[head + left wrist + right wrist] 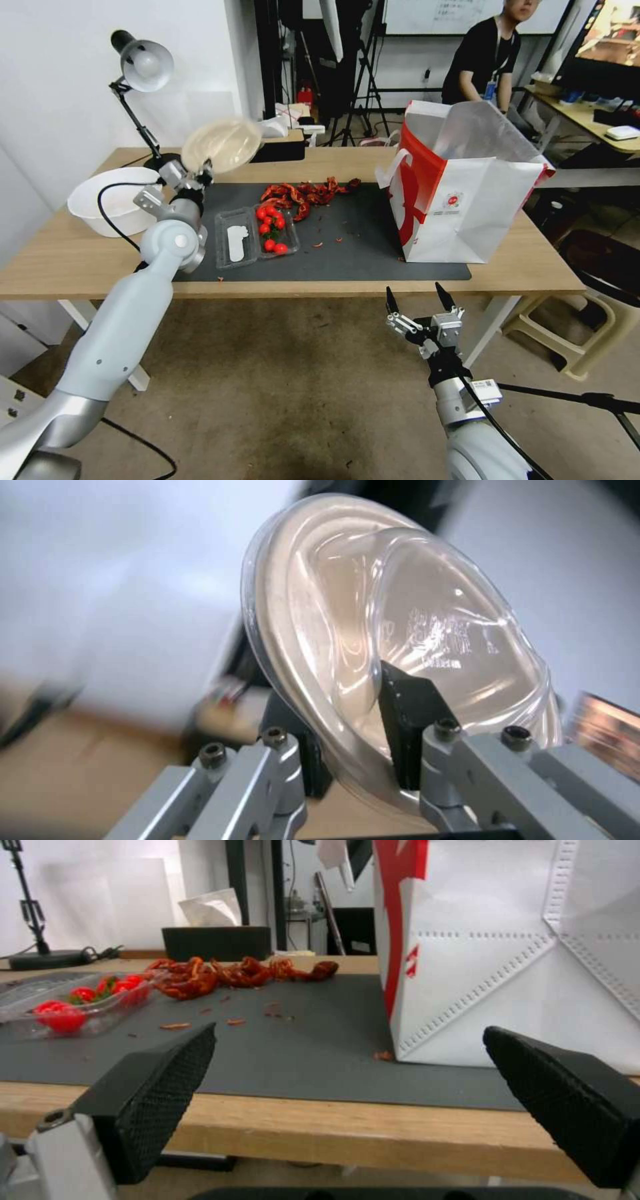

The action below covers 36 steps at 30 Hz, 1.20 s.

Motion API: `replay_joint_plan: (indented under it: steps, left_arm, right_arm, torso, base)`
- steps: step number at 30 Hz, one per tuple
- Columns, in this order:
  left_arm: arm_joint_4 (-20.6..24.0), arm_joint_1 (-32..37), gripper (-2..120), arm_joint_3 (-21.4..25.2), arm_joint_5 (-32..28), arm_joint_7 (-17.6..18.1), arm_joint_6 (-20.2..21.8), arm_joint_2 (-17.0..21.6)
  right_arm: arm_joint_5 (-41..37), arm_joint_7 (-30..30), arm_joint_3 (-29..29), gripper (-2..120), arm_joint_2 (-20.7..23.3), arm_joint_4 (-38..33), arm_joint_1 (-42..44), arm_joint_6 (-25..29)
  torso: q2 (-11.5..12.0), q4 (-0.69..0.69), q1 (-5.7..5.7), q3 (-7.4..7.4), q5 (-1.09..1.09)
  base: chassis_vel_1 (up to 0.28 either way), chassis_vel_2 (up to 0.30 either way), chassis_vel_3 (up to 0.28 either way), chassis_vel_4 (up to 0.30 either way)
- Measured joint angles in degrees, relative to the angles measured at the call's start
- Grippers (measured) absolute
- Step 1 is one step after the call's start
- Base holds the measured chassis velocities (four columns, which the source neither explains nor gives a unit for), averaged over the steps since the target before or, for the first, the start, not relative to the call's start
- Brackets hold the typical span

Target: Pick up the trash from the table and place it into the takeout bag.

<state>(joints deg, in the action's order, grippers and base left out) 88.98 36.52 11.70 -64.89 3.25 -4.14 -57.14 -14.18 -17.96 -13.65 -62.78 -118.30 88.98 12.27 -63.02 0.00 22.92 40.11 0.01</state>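
Now L gripper [200,175] clamped on clear bowl lid's [221,143] rim, lifted above table [60,260]; R gripper [419,303] spread, empty, in front of the table's front edge.

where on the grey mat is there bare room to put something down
Freest patch: the dark grey mat between the clear plastic tray of cherry tomatoes and the white-and-red paper takeout bag, bar a few red crumbs. It is crowded towards the mat's far edge, where the red crayfish shells lie. The left pincer holds a clear-lidded beige bowl above the mat's left end.
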Motion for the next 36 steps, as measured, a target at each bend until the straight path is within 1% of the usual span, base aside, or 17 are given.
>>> replay_joint_plan:
  steps: [1, 2, 3, 4, 6, 7, 9, 11, 12, 15, 16, 19, 24, 28, 30, 33, 36]
  left_arm:
    - [0.3, 0.1, 19, -0.2, 1.4, -2.3, -0.8, 0.4]
    - [0.3, 0.1, 19, -0.2, 1.4, -2.3, -0.8, 0.4]
    - [0.4, 0.1, 19, -0.4, 2.5, -4.2, -1.7, 0.7]
    - [0.9, -0.5, 19, -1.2, 4.7, -9.3, -3.1, 1.2]
    - [2.0, -2.0, 19, -3.2, 5.8, -14.8, -3.9, 1.5]
    - [2.0, -2.0, 19, -3.2, 5.8, -14.8, -3.9, 1.5]
    - [2.7, -4.4, 19, -6.3, 7.5, -18.8, -4.0, 1.6]
    - [2.9, -5.4, 19, -7.6, 8.4, -19.8, -4.0, 1.7]
    - [2.9, -7.2, 19, -9.8, 10.0, -20.8, -3.9, 1.8]
    - [2.6, -11.7, 19, -14.0, 12.6, -21.1, -4.0, 1.3]
    - [2.6, -11.7, 19, -14.0, 12.6, -21.1, -4.0, 1.3]
    - [1.4, -17.9, 19, -18.0, 13.0, -17.4, -3.4, -0.3]
    - [-0.9, -23.7, 19, -21.8, 13.2, -15.2, -2.7, -3.2]
    - [-3.6, -28.8, 19, -26.6, 14.7, -13.7, -2.4, -6.5]
    - [-4.5, -30.2, 19, -28.2, 15.6, -13.6, -2.4, -7.4]
    - [-8.3, -35.4, 19, -34.5, 17.6, -15.0, -3.0, -9.7]
    - [-10.2, -38.3, 19, -37.0, 18.0, -16.5, -3.4, -10.4]
  right_arm:
    - [0.0, 0.0, 0.1, 100, 0.0, 0.0, -0.1, 0.0]
    - [0.0, 0.0, 0.1, 100, 0.0, 0.0, -0.1, 0.0]
    - [0.0, 0.1, 0.1, 100, 0.0, 0.0, -0.1, 0.0]
    - [0.0, 0.1, 0.1, 100, 0.0, 0.1, -0.2, 0.1]
    - [0.1, 0.1, 0.2, 100, -0.2, 0.2, -0.1, 0.1]
    - [0.1, 0.1, 0.2, 100, -0.2, 0.2, -0.1, 0.1]
    - [0.3, 0.1, 0.2, 100, -0.3, 0.1, 0.1, 0.1]
    - [0.4, 0.1, 0.2, 100, -0.3, 0.0, 0.2, 0.1]
    - [0.5, 0.1, 0.1, 100, -0.4, -0.2, 0.5, 0.1]
    - [0.8, 0.1, -0.3, 100, -0.4, -0.5, 1.2, 0.1]
    - [0.8, 0.1, -0.3, 100, -0.4, -0.5, 1.2, 0.1]
    - [1.0, 0.1, -0.6, 100, -0.5, -0.7, 1.7, 0.1]
    - [1.3, 0.0, -1.0, 100, -0.9, -0.8, 2.3, 0.2]
    - [1.7, 0.0, -1.3, 100, -1.4, -0.9, 2.9, 0.4]
    - [1.8, 0.0, -1.4, 100, -1.5, -0.9, 3.1, 0.5]
    - [2.2, 0.0, -1.7, 100, -1.8, -1.1, 3.8, 0.7]
    - [2.4, 0.0, -1.8, 100, -2.0, -1.3, 4.1, 0.8]
  torso:
    - [0.0, 0.03, 0.0, 0.0, 0.0]
    - [0.0, 0.03, 0.0, 0.0, 0.0]
    - [0.0, 0.04, 0.0, 0.0, 0.01]
    - [0.0, 0.03, 0.0, 0.0, -0.02]
    - [0.0, 0.0, 0.0, 0.0, 0.0]
    - [0.0, 0.0, 0.0, 0.0, 0.0]
    - [0.0, -0.02, 0.0, 0.0, -0.01]
    - [0.0, -0.01, 0.0, 0.0, -0.01]
    - [0.0, 0.02, 0.0, 0.0, 0.0]
    - [0.0, 0.0, 0.0, 0.0, 0.0]
    - [0.0, 0.0, 0.0, 0.0, 0.0]
    - [0.0, 0.0, 0.0, 0.0, 0.0]
    - [0.0, 0.0, 0.0, 0.0, 0.01]
    - [0.0, 0.0, 0.0, 0.0, 0.0]
    - [0.0, 0.0, 0.0, 0.0, 0.0]
    - [0.0, -0.01, 0.0, 0.01, 0.0]
    - [0.0, 0.0, 0.0, 0.0, 0.0]
  base:
    - [0.0, 0.0, 0.0, 0.0]
    - [0.0, 0.0, 0.0, 0.0]
    - [0.0, 0.0, 0.0, 0.0]
    - [0.0, 0.0, 0.0, 0.0]
    - [0.0, 0.0, 0.0, 0.0]
    - [0.0, 0.0, 0.0, 0.0]
    - [0.0, 0.0, 0.0, 0.0]
    - [0.0, 0.0, 0.0, 0.0]
    - [0.0, 0.0, 0.0, 0.0]
    - [0.0, 0.0, 0.0, 0.0]
    - [0.0, 0.0, 0.0, 0.0]
    - [0.0, 0.0, 0.0, 0.0]
    - [0.0, 0.0, 0.0, 0.0]
    - [0.0, 0.0, 0.0, 0.0]
    - [0.0, 0.0, 0.0, 0.0]
    - [0.0, 0.0, 0.0, 0.0]
    - [0.0, 0.0, 0.0, 0.0]
